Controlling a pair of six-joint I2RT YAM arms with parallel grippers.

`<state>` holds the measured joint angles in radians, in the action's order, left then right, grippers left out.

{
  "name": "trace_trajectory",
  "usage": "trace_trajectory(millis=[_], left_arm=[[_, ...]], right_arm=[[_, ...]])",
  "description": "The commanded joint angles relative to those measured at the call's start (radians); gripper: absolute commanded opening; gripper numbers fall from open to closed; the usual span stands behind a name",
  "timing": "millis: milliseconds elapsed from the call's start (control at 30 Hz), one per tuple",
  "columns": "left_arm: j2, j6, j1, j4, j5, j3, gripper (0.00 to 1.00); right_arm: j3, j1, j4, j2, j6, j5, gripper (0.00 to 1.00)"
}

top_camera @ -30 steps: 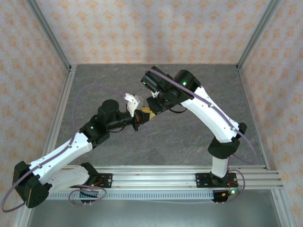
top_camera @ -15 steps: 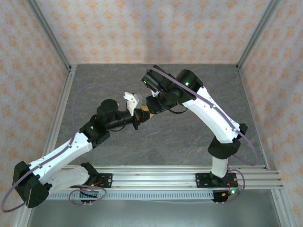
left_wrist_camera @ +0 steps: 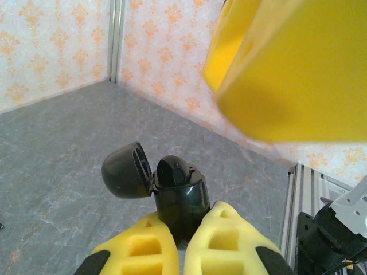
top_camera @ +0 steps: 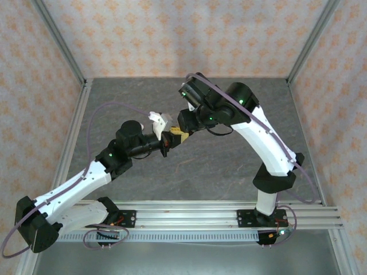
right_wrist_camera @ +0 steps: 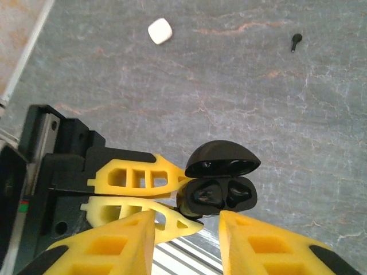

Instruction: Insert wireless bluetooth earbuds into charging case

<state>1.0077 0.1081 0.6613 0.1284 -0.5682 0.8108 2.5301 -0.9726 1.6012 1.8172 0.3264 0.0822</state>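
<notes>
My left gripper (left_wrist_camera: 183, 220) is shut on a black charging case (left_wrist_camera: 180, 192) and holds it upright above the table, lid (left_wrist_camera: 126, 171) swung open. From above, in the right wrist view, the case (right_wrist_camera: 221, 193) shows two sockets. The left socket looks filled by a glossy black earbud, though I cannot be sure. My right gripper (right_wrist_camera: 186, 220) hangs open just over the case with nothing between its fingers. Another black earbud (right_wrist_camera: 295, 40) lies on the table beyond. In the top view the left gripper (top_camera: 172, 137) and the right gripper (top_camera: 184, 124) meet mid-table.
A small white rounded object (right_wrist_camera: 160, 30) rests on the grey table (right_wrist_camera: 258, 103) to the far left of the loose black earbud. The aluminium frame rail (left_wrist_camera: 295, 195) runs along the table's edge in the left wrist view.
The right arm has drawn a little up, away from the case. The left arm stays put with the case in its grip.
</notes>
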Motion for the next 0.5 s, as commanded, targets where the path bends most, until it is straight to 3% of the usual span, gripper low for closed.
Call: trace_trajectory(millis=[0,167,467], left_arm=[[-0.032,0.019,0.006,0.044,0.008,0.006,0.0],[-0.063,0.023,0.006,0.02,0.02,-0.012,0.0],[-0.164,0.005,0.006,-0.274,0.117,-0.021,0.0]], right_arm=[[0.0,-0.006,-0.031,-0.062,0.051,-0.06,0.37],[-0.104,0.035,-0.099,-0.133,0.083,-0.098,0.39],[-0.459,0.259,-0.353,-0.215,0.132,0.071,0.4]])
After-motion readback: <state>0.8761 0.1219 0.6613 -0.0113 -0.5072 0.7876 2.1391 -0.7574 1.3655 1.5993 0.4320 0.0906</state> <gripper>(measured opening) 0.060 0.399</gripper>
